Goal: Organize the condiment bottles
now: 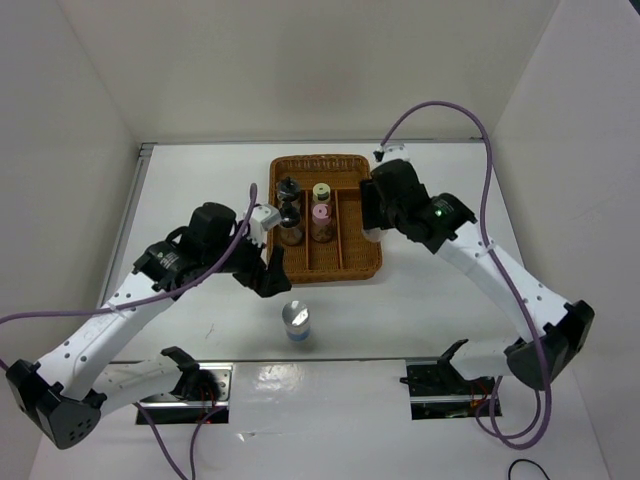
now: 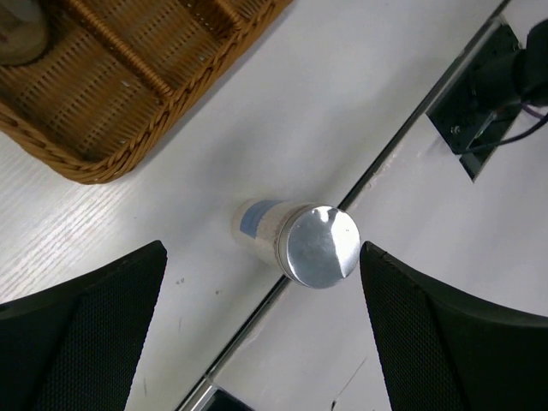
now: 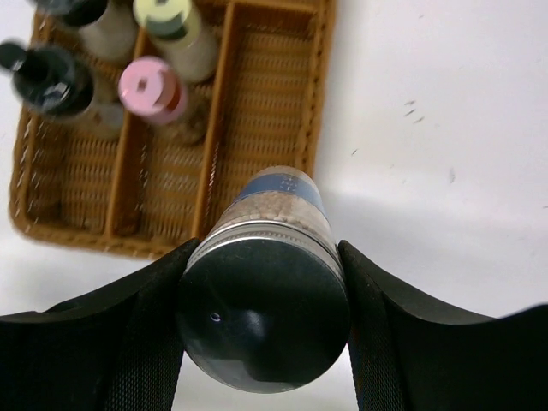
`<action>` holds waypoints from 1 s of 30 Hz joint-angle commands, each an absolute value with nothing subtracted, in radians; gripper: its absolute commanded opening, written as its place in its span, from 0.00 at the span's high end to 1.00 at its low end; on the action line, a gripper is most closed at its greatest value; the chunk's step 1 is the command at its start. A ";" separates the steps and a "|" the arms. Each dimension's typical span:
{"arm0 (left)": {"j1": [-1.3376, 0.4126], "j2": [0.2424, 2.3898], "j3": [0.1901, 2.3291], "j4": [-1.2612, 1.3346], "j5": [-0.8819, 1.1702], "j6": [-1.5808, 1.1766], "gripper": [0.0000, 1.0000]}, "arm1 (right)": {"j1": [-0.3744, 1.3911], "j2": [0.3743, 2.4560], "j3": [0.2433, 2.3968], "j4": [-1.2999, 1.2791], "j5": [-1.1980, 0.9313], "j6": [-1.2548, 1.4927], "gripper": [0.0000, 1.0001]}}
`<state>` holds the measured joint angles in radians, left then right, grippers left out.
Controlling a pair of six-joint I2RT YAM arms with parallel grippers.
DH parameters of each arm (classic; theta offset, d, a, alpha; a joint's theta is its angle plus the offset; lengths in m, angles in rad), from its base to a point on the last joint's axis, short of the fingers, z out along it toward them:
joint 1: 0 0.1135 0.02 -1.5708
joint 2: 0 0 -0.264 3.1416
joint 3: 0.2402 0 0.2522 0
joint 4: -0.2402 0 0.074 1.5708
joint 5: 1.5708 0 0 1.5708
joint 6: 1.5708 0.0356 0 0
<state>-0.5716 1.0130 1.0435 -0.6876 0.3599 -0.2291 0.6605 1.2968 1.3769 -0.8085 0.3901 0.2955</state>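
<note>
Left hand (image 2: pixel 261 257) gapes empty over lone jar (image 2: pixel 321 244) off the tray (image 2: pixel 103 94) edge; right hand (image 3: pixel 267 257) clamps a second jar (image 3: pixel 265 317).

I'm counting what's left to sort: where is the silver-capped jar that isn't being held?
The silver-capped jar stands on the table, in the top view just off the near-left corner of the wicker tray, close to the open left gripper.

Four capped bottles (image 1: pixel 321 222) upright in tray (image 1: pixel 330 275)
</note>
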 commanded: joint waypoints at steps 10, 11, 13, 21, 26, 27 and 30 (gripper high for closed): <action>-0.606 1.005 1.103 -0.658 0.374 -0.118 0.01 | 0.528 1.647 1.644 -0.528 0.362 0.218 0.60; -0.606 1.005 1.103 -0.658 0.374 -0.118 0.01 | 0.528 1.672 1.664 -0.528 0.362 0.218 0.60; -0.606 1.005 1.103 -0.646 0.388 -0.118 0.01 | 0.508 1.731 1.706 -0.516 0.347 0.206 0.60; -0.606 0.994 1.094 -0.636 0.440 -0.071 0.01 | 0.474 1.870 1.801 -0.480 0.313 0.173 0.60; -0.615 0.994 1.103 -0.637 0.431 -0.071 0.01 | 0.474 1.942 1.819 -0.471 0.302 0.163 0.60; -0.615 0.994 1.103 -0.637 0.431 -0.071 0.01 | 0.474 1.951 1.819 -0.471 0.302 0.163 0.60; -0.615 0.994 1.103 -0.646 0.422 -0.071 0.01 | 0.474 1.976 1.819 -0.471 0.302 0.163 0.60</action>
<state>-0.6106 1.0100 1.0676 -0.6659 0.4053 -0.1009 0.4778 1.9747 1.7561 -0.5556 0.2966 0.1768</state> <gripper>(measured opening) 0.993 0.673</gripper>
